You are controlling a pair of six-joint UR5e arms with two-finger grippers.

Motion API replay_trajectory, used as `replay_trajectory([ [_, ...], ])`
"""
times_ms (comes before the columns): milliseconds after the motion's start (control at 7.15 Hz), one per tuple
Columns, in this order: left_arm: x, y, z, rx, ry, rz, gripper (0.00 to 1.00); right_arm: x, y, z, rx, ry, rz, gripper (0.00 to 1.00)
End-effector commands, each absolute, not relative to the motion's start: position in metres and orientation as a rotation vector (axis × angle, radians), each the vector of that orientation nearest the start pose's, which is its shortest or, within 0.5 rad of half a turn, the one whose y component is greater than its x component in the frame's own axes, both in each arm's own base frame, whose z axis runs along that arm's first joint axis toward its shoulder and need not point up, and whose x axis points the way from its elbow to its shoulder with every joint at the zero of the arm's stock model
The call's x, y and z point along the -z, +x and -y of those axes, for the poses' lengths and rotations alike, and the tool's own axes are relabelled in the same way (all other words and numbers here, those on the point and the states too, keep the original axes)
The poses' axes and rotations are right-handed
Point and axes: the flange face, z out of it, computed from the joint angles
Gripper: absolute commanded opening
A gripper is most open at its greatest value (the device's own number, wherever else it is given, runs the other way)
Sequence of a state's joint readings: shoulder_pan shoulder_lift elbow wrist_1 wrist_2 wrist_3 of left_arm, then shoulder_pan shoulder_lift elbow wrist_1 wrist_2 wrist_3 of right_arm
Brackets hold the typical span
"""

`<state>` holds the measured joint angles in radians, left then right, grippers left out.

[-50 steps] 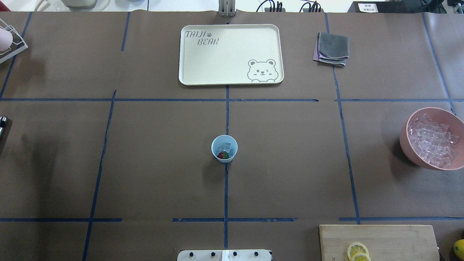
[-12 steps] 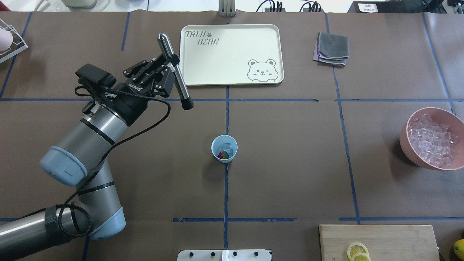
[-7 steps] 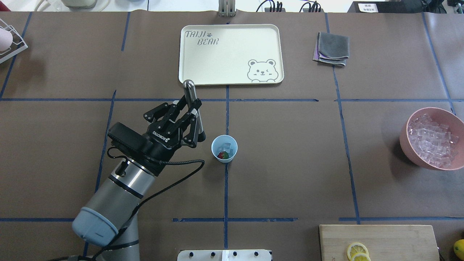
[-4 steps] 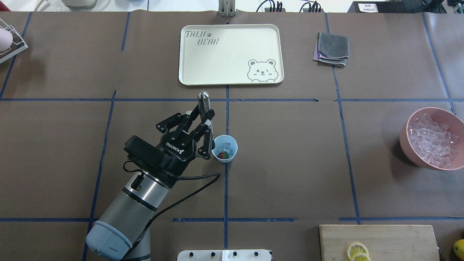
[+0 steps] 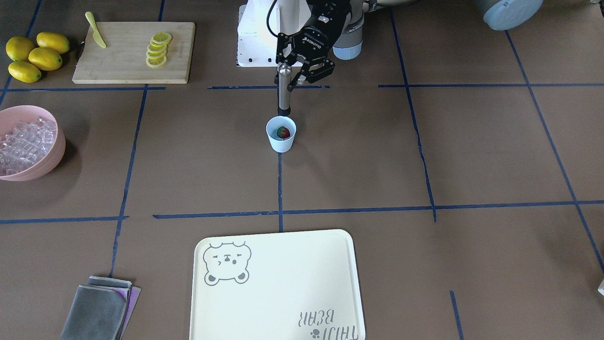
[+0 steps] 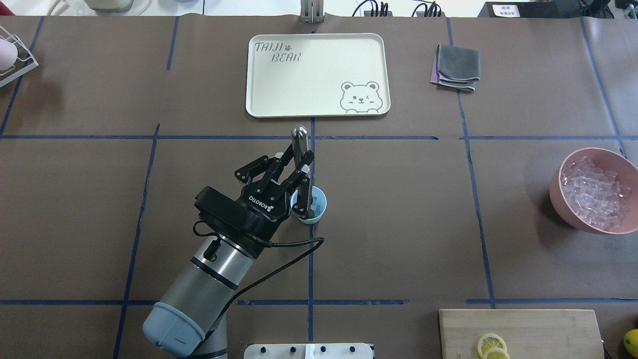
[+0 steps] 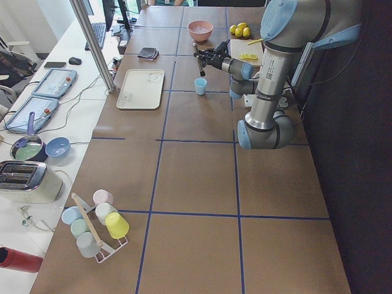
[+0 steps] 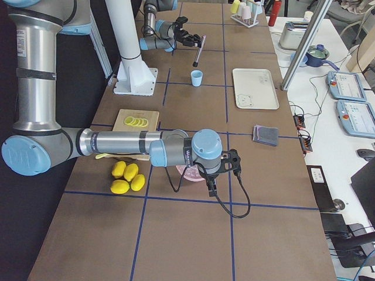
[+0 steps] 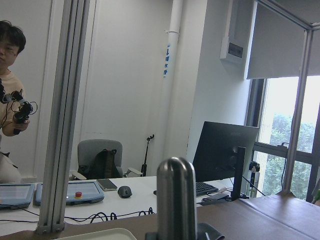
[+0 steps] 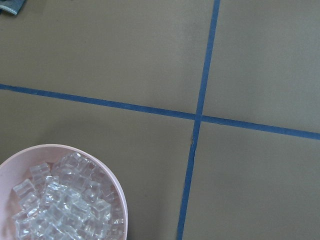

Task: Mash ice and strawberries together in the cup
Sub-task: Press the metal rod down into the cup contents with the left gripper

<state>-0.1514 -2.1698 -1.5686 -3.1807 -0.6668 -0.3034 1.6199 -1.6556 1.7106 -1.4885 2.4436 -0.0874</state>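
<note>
The pale blue cup point(image 5: 281, 139) stands at the table's centre with a red strawberry point(image 5: 283, 132) in it. In the overhead view, ice point(image 6: 314, 202) shows in the cup point(image 6: 321, 203) beside the fingers, which hide most of the berry. My left gripper point(image 6: 301, 168) is shut on a metal muddler point(image 5: 283, 94) with a black tip. It holds the muddler nearly upright, with the tip just above the cup's mouth. My right gripper point(image 8: 210, 178) hangs over the pink bowl of ice point(image 10: 65, 205); it is open.
The pink bowl point(image 6: 558, 192) sits at the right edge. A cream bear tray point(image 6: 259, 75) and a folded grey cloth point(image 6: 456, 67) lie at the far side. A cutting board point(image 5: 127, 66) with lemon slices, whole lemons point(image 5: 33, 54) and a yellow knife point(image 5: 94, 22) are near the robot's base.
The left arm came in from the left with the muddler and moved right and nearer. The muddler now stands over the cup. The cup has not moved.
</note>
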Motion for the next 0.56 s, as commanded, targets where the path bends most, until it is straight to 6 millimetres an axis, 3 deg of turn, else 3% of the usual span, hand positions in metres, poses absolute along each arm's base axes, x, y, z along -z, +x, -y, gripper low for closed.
replay_trajectory([
  [0,-0.177,0.524,0.301,0.286,1.599,-1.138,0.0,-0.615,0.08,0.459,0.095,0.187,0.861,0.99],
  [280,-0.204,0.532,0.326,0.275,1.619,-1.135,0.0,-0.616,0.08,0.459,0.096,0.185,0.861,0.99],
  [419,-0.21,0.536,0.328,0.288,1.598,-1.148,0.0,-0.616,0.08,0.459,0.096,0.185,0.861,0.99],
])
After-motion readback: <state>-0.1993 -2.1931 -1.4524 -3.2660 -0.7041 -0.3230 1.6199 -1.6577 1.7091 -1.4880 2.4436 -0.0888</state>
